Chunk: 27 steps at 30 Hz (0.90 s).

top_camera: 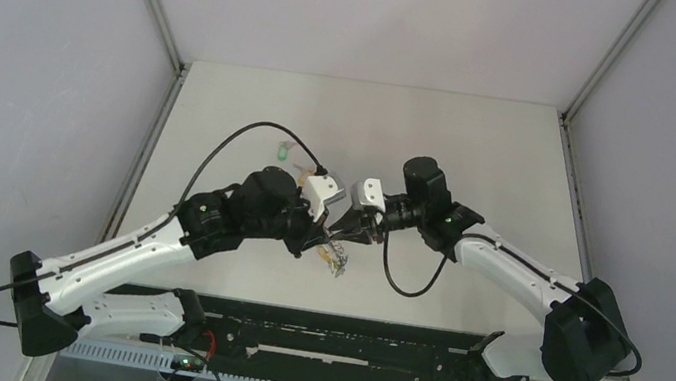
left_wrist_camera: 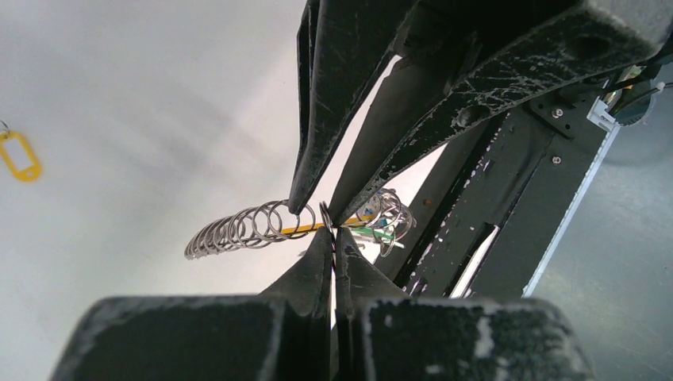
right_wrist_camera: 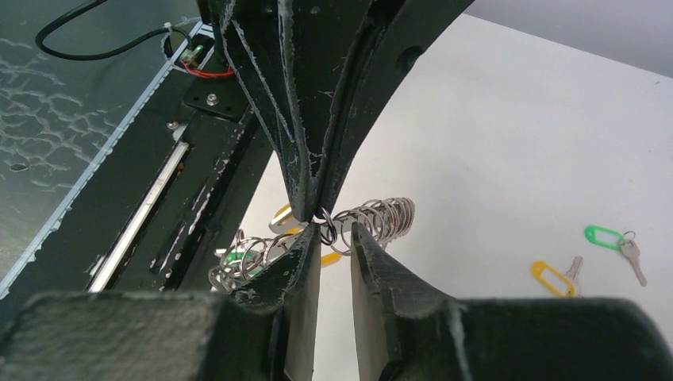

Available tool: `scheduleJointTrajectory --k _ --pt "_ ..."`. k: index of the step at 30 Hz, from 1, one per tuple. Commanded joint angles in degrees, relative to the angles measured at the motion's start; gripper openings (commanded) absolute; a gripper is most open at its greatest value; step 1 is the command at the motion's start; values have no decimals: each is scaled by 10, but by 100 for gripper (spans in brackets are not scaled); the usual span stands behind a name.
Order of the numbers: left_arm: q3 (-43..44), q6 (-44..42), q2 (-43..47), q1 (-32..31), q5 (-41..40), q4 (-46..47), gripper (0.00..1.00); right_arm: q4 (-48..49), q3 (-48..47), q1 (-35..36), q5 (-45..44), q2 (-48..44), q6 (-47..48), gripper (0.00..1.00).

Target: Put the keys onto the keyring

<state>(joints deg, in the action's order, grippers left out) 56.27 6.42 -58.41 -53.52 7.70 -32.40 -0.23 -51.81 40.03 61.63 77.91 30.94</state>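
So the left gripper (left_wrist_camera: 332, 235) is clamped tight on one ring of the keyring (left_wrist_camera: 238, 230), right at its fingertips. The right gripper (right_wrist_camera: 335, 238) comes in head-on, jaws a bit apart with the ring chain sitting in the gap. Honestly can't tell if it's pinching yet. The rest of the keyring dangles off both sides above the table (top_camera: 481, 151). A green-tagged key (right_wrist_camera: 611, 238) and a yellow-tagged key (right_wrist_camera: 551, 278) lie well apart from it.

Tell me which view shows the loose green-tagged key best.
Right wrist: the green-tagged key lies clear on the table, tag and blade visible. Top external shows only a green speck; left wrist misses it.
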Motion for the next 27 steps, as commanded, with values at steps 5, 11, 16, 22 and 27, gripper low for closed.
scheduleJointTrajectory --k 5,11,16,22,27 --pt "52 -2 -11 -4 3 24 0 7 -21 21 -33 -10 15 17" --pt "58 1 -23 -4 -8 10 0 6 -21 31 -68 -18 19 15" --pt "59 3 -29 -4 -8 5 0 6 -21 37 -83 -26 22 8" --pt "59 4 -32 -4 -8 4 0 51 -4 35 -80 -35 -10 0" --pt "54 3 -28 -4 -16 4 0 57 2 30 -67 -43 -14 11"
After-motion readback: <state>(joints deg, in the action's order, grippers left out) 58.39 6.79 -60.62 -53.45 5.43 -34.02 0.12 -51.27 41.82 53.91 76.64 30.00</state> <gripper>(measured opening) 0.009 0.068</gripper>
